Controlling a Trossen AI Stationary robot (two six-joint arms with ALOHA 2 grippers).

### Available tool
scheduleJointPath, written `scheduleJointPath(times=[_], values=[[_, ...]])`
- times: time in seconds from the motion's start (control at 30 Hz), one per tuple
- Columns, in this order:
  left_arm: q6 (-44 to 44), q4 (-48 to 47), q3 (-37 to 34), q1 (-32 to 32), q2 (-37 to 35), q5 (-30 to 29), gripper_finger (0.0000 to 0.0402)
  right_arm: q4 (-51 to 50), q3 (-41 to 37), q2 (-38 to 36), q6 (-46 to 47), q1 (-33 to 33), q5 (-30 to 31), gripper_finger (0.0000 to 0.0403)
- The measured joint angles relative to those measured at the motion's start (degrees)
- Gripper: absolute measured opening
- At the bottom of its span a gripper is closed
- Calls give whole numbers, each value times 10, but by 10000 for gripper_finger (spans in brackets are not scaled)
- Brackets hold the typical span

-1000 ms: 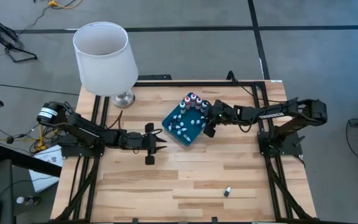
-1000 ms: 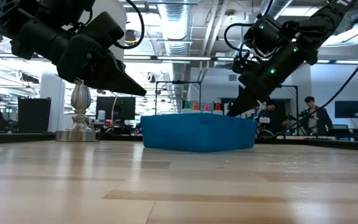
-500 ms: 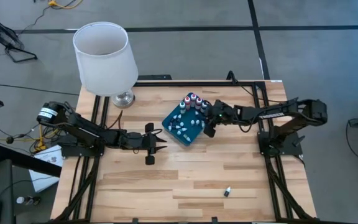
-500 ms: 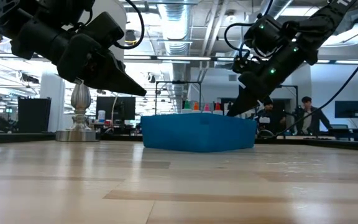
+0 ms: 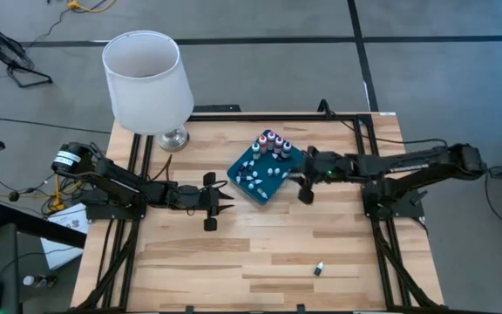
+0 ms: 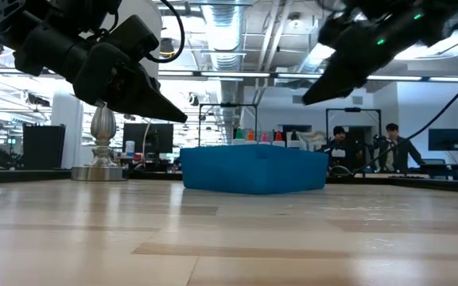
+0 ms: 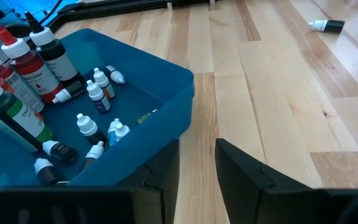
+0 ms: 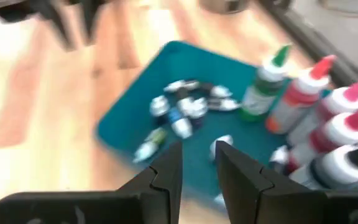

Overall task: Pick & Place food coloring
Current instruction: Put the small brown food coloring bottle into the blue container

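Note:
The food coloring is a set of tiny bottles [image 7: 98, 99] lying in the teal tray [image 5: 263, 171], with taller bottles [image 8: 303, 99] standing at its far corner. One more small bottle [image 5: 318, 269] lies on the table near the front edge; it also shows in the left wrist view [image 7: 325, 25]. My right gripper [image 5: 304, 192] hangs above the table just right of the tray, slightly open and empty; in the low view [image 6: 307, 100] it is well above the tray's rim. My left gripper [image 5: 227, 202] waits left of the tray, slightly open and empty.
A white-shaded lamp [image 5: 145, 80] with a silver base [image 6: 102, 151] stands at the far left corner. Bare wood lies between the tray and the front edge. People show in the room beyond the table [image 6: 392, 147].
My right gripper has risen from the tray's right rim and drawn back a little toward the table's right and near edges. The tray and its bottles have stayed where they were.

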Motion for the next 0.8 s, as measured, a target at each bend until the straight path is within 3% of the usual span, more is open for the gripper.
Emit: scheduleJointPath(times=[0.3, 0.6, 0.8], values=[[-9, 4, 0, 0, 0, 15, 96, -149, 0, -47, 95, 173, -27, 88], [-9, 5, 0, 0, 0, 15, 96, -164, 0, -33, 261, 346, -24, 88], [-12, 11, 0, 0, 0, 15, 96, -163, 0, 24, 390, 429, 0, 88]])
